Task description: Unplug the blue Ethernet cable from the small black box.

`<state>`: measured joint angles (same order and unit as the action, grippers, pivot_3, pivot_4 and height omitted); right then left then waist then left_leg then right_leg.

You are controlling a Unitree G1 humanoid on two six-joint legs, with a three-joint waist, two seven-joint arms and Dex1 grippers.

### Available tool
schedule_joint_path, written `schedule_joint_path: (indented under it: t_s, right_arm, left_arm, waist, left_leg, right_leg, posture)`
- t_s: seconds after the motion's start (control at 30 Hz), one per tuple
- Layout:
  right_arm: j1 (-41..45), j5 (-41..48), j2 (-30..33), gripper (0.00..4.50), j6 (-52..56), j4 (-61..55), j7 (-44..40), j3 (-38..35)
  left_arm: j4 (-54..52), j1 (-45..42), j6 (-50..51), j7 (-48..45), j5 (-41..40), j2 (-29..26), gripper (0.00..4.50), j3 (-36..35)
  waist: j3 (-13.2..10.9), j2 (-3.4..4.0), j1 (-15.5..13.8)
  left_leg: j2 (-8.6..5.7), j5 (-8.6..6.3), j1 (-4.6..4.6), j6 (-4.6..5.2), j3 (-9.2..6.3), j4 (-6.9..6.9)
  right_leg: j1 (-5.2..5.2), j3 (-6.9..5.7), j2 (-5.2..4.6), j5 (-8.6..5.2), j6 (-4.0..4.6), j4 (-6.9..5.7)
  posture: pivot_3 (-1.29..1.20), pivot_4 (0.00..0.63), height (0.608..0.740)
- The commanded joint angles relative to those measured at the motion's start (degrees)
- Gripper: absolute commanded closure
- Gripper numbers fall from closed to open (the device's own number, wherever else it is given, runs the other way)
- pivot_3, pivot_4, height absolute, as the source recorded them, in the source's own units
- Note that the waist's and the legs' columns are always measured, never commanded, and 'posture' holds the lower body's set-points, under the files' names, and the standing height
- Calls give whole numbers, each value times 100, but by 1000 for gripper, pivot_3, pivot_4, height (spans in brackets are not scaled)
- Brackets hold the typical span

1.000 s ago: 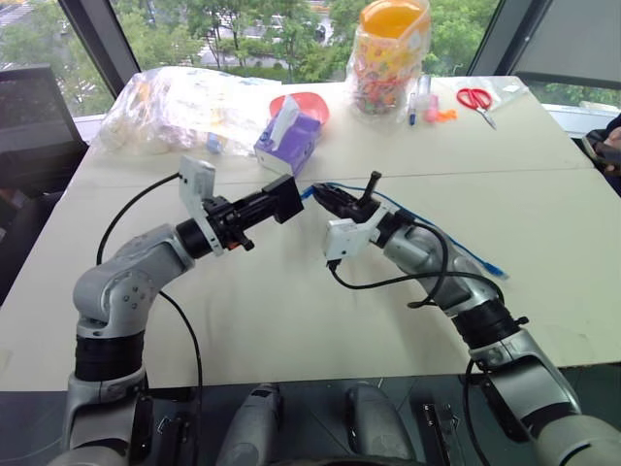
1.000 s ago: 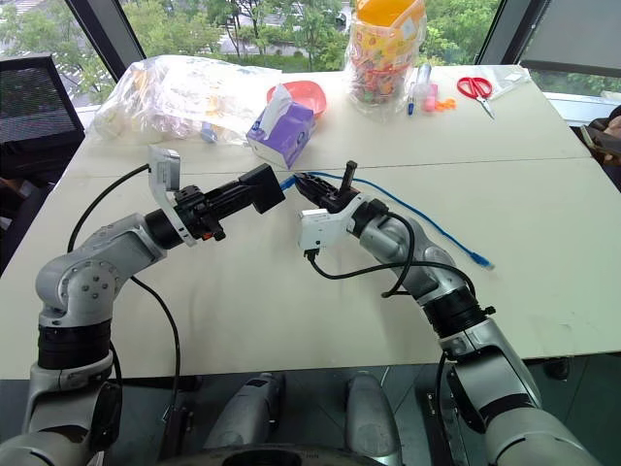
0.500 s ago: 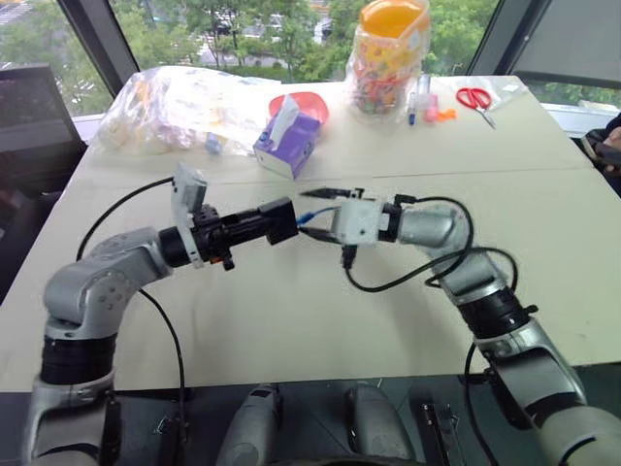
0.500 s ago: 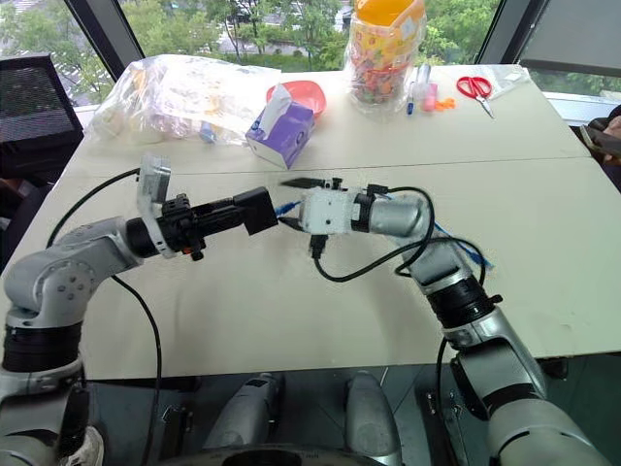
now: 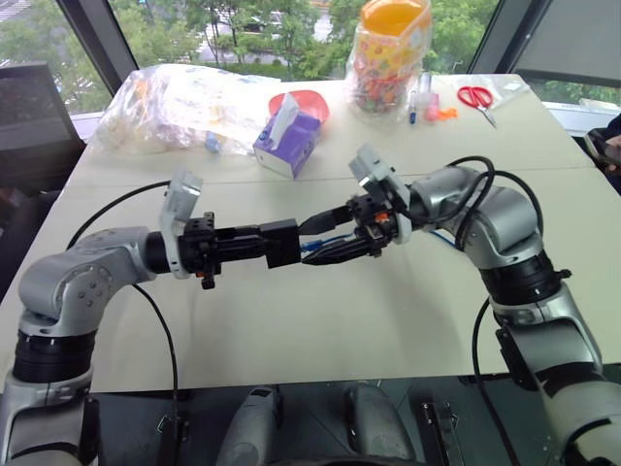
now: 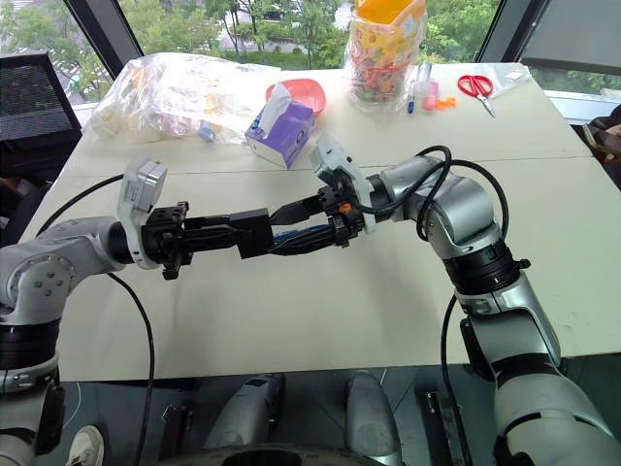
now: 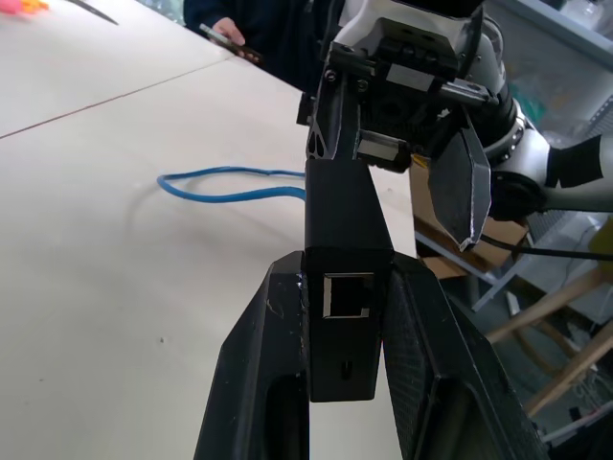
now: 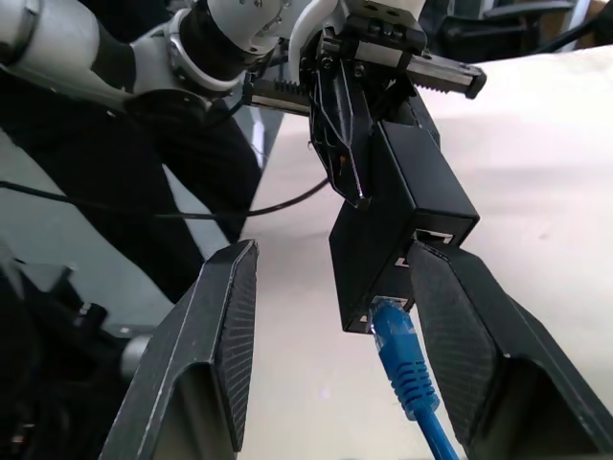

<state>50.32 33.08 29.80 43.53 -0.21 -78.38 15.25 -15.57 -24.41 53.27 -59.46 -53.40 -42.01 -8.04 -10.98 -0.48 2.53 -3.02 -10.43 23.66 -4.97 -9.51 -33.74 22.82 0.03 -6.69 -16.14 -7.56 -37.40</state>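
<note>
— Where's your small black box (image 5: 282, 243)?

— Clamped between your left pincer's (image 7: 347, 316) fingers, held above the surface (image 5: 291, 320).

— And the blue Ethernet cable (image 8: 407, 369)?

— Its plug still sits in the box's port. Your right pincer (image 8: 335, 326) stands spread, one finger either side of plug and box, neither gripping.

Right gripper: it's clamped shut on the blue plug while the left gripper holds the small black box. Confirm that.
Not quite. The right gripper is open, its fingers standing either side of the blue Ethernet cable plug, which sits in the small black box, as the right wrist view shows. The left gripper does hold the box.
</note>
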Motion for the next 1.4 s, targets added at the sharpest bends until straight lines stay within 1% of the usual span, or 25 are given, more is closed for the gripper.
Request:
schedule_joint_path:
  t_s: [0.03,0.2,0.5,0.67,0.77,1.13,1.4]
  right_arm:
    - [127,132,-252,2027,102,66,-139,128]
    - [186,-123,-322,2027,-32,502,-152,132]
    - [296,-462,-235,2027,-326,1312,-247,18]
    - [280,-611,35,2027,-409,1527,-447,-57]
    - [247,-585,55,2027,-325,1467,-474,-63]
    - [6,-105,-83,2027,436,613,-352,-243]
    - [-91,314,-186,2027,923,93,-86,-362]
  left_arm:
    - [-369,-126,-4,31,-374,-64,4046,-323]
    - [-487,-81,104,83,-507,-145,4046,-428]
    - [-624,123,119,102,-530,-247,4046,-483]
    - [-670,268,76,95,-519,-332,4046,-518]
    - [-670,307,55,95,-535,-344,4046,-525]
    - [-561,264,-112,120,-384,-273,4046,-446]
    - [-504,220,-229,228,-345,-185,4046,-399]
  waist:
    - [0,0,-5]
    - [0,0,-6]
    - [-2,-1,-5]
    - [-3,0,-5]
    - [-3,0,-3]
    - [-3,0,-8]
    - [-3,-1,-16]
  left_leg:
    - [0,0,2,0,0,0]
    - [0,0,3,0,0,-1]
    - [0,0,6,-1,0,-2]
    - [0,0,11,-1,2,-2]
    - [0,0,14,-1,3,-2]
    - [0,1,39,-1,3,-10]
    - [0,1,44,0,2,-15]
  right_leg:
    - [1,0,0,0,0,0]
    - [1,0,0,0,-1,0]
    - [4,0,0,0,-1,1]
    - [9,0,0,1,-1,1]
    - [11,0,0,1,-1,1]
    - [33,0,0,2,-1,-2]
    - [37,0,1,2,-2,-3]
  posture:
    - [0,150,726]
    - [0,150,726]
    - [0,150,726]
    - [0,150,726]
    - [0,150,726]
    - [0,150,726]
    - [0,150,726]
